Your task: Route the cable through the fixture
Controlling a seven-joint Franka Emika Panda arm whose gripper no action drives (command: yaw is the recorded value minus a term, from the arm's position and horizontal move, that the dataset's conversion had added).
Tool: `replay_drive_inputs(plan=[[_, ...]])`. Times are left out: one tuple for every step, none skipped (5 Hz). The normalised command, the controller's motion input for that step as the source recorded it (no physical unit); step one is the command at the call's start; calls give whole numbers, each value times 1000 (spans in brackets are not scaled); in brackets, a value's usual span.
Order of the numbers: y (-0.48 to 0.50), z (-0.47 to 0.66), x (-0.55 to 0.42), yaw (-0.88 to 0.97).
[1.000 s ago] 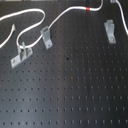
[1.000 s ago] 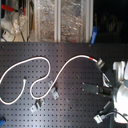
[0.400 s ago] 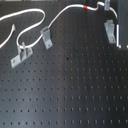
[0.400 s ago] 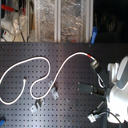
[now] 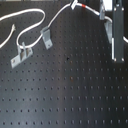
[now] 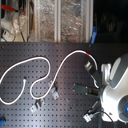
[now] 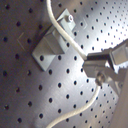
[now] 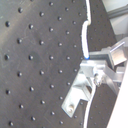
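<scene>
The white cable (image 5: 30, 22) loops across the black pegboard, and its red tape band (image 5: 82, 6) lies near the far edge. It also shows in the second exterior view (image 6: 47, 62) with the band (image 6: 87, 51) near the arm. My gripper (image 5: 113, 42) hangs at the first exterior view's right. In both wrist views the cable (image 7: 62, 32) (image 8: 85, 35) runs into the gap between the fingers (image 7: 100, 60), so the gripper (image 8: 95, 70) looks shut on it. A grey bracket fixture (image 7: 50, 40) (image 8: 80, 92) sits right beside the fingers, with the cable lying across it.
Two more grey bracket fixtures (image 5: 46, 36) (image 5: 21, 54) stand on the pegboard at the first exterior view's left, also in the second exterior view (image 6: 55, 93) (image 6: 37, 105). Shelves with clutter (image 6: 45, 20) lie beyond the board.
My gripper has shifted further into the first exterior view and slightly nearer. The cable section by the red band has shifted a little with it.
</scene>
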Motion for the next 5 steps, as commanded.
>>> replay_drive_inputs(plan=[[268, 433, -191, -220], [225, 418, -222, -277], [-1, 62, -26, 0], [196, 405, -315, -171], [206, 378, -358, -74]])
